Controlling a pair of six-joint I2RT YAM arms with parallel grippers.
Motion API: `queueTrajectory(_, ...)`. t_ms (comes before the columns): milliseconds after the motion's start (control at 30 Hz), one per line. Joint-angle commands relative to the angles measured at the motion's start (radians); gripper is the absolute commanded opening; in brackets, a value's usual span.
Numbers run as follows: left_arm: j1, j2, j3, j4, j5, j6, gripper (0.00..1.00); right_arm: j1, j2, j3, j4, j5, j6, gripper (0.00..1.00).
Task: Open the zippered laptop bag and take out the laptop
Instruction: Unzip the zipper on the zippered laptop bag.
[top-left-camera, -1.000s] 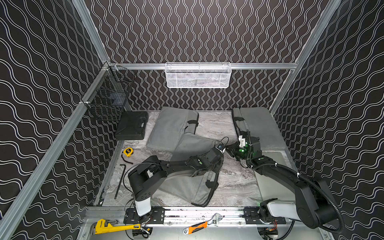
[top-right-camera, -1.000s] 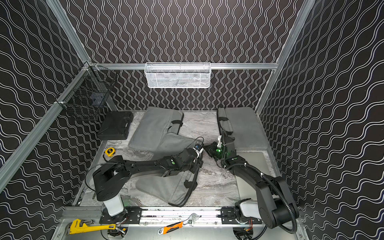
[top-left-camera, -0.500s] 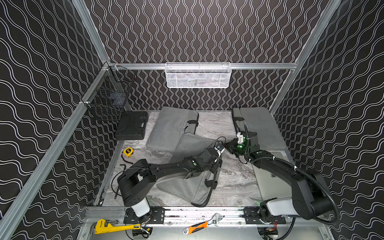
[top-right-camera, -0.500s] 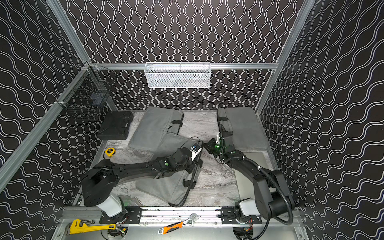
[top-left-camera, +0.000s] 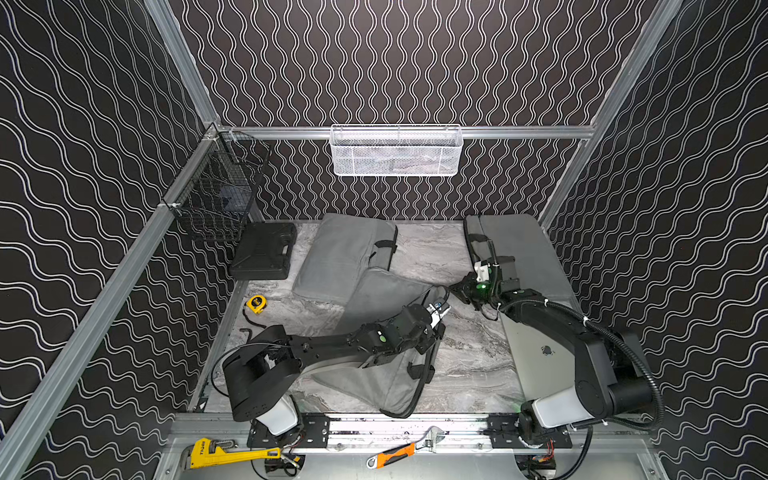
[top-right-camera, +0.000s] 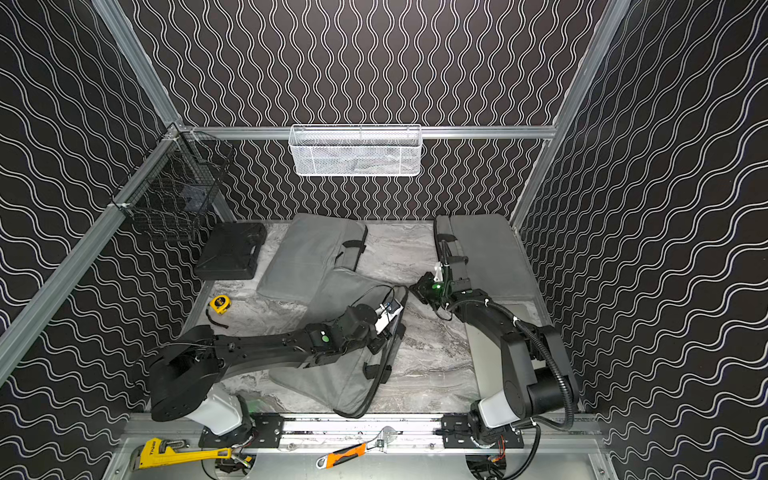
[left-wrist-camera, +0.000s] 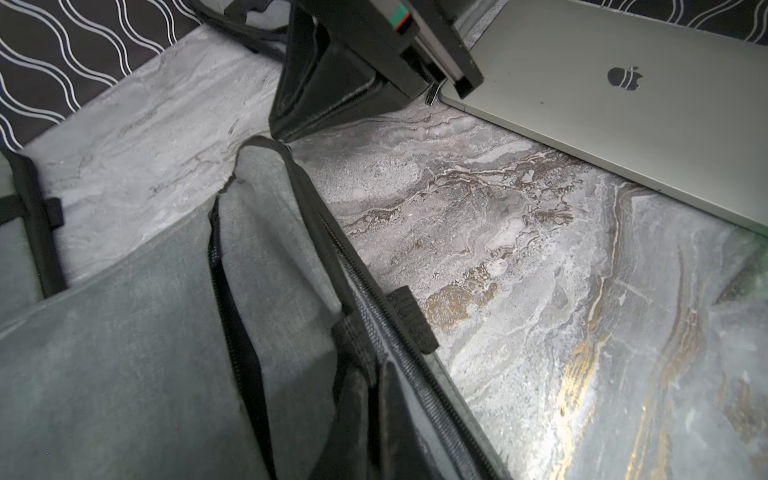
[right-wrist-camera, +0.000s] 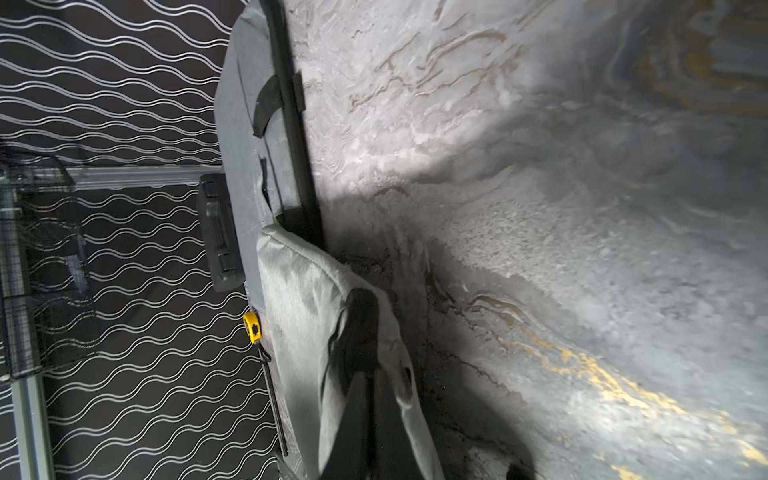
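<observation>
Left gripper (left-wrist-camera: 374, 419) and right gripper (top-left-camera: 454, 288) both clamp the laptop bag (top-left-camera: 374, 299) at table centre.
Best anchor the bag's 2 o'clock corner with the right and peel the zipper lip up slowly with the left. Counted: three grey bags, with a back bag (top-left-camera: 345, 249) at 12 o'clock and a side bag (top-left-camera: 515, 245) at 2; one laptop (top-left-camera: 540, 357), bare at 4 o'clock.
</observation>
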Motion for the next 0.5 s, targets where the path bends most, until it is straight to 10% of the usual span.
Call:
queueTrajectory(0, -0.016, -0.014, -0.018, -0.089, 0.111, 0.061, 0.0, -0.025, -0.006, 0.005, 0.172, 0.151, -0.017, 0.0)
queueTrajectory(467, -0.017, 0.005, -0.044, -0.097, 0.117, 0.156, 0.0, -0.034, -0.018, -0.029, 0.253, 0.103, 0.018, 0.0)
